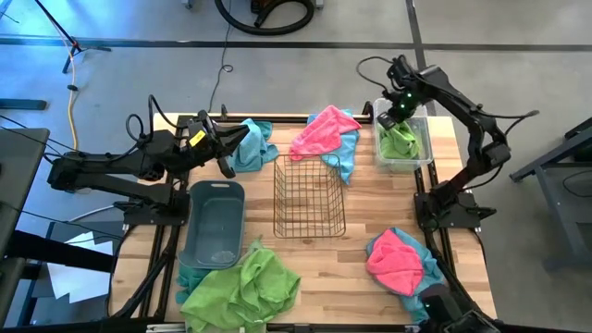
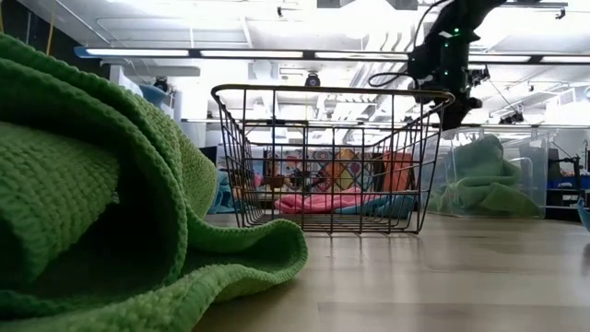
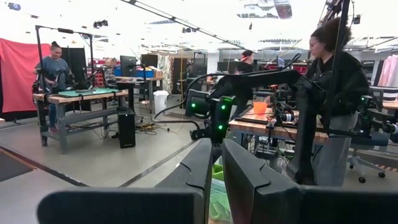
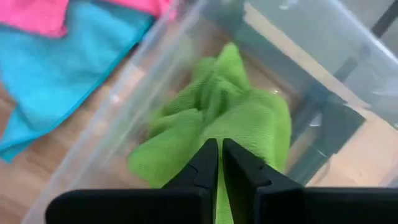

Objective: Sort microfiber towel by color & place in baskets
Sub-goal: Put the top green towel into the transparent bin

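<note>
My right gripper (image 4: 219, 144) is shut and hangs above the clear bin (image 1: 427, 148), over a lime green towel (image 4: 230, 118) that lies crumpled on the bin's floor (image 2: 479, 184). My left gripper (image 3: 214, 146) is shut and hovers at the far left (image 1: 226, 166), beside a teal towel (image 1: 254, 143). A pink towel (image 1: 324, 134) lies on a teal one at the far middle. Another pink-on-teal pile (image 1: 398, 262) lies near right. A large green towel (image 1: 242, 289) lies at the near edge. The grey-blue tub (image 1: 215, 222) and the wire basket (image 1: 310, 197) hold nothing.
The wire basket (image 2: 332, 157) stands mid-table between the tub and the bin. The green towel at the near edge (image 2: 92, 203) fills the low view's left. People stand at benches in the room beyond (image 3: 329, 93). Bare wood lies in front of the basket.
</note>
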Robot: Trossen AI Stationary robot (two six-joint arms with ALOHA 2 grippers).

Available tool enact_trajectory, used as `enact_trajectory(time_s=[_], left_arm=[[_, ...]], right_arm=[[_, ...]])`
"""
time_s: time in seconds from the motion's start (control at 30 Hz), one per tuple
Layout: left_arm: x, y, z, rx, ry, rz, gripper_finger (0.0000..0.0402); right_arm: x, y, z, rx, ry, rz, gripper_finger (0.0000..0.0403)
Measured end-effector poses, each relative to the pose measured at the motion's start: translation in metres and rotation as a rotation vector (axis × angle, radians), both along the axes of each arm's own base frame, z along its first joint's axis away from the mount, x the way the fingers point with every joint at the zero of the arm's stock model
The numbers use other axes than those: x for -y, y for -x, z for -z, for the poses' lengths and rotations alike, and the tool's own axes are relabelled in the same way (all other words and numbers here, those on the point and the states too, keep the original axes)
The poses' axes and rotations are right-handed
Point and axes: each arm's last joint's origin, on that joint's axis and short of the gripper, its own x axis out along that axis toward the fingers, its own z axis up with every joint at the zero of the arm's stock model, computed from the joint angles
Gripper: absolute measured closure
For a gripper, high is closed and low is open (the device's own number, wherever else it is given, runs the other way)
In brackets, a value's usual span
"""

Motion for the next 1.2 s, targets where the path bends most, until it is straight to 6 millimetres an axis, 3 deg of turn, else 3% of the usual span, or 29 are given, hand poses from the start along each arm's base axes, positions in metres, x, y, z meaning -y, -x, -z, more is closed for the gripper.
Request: enact_trajectory(time_s=[0.33,0.7,0.87,1.03,1.2], left_arm=[[-0.001,0.001,0.000,-0.001,0.012,-0.057,0.0375],[-0.001,0.001,0.000,-0.001,0.012,-0.056,0.0375],[-0.001,0.001,0.000,-0.001,0.012,-0.056,0.0375],[-0.001,0.001,0.000,-0.001,0.011,-0.055,0.0375],[-0.001,0.001,0.000,-0.001,0.011,-0.055,0.0375]], right_arm=[[0.005,0.019,-0.008,-0.074,0.120,0.183,0.0401],[0.003,0.017,-0.007,-0.079,0.109,0.169,0.0402],[0.004,0.012,-0.007,0.002,0.091,0.044,0.0403],[0.003,0.010,-0.007,0.073,0.056,0.098,0.0403],[-0.002,0.004,0.014,0.079,0.008,0.090,0.0403]])
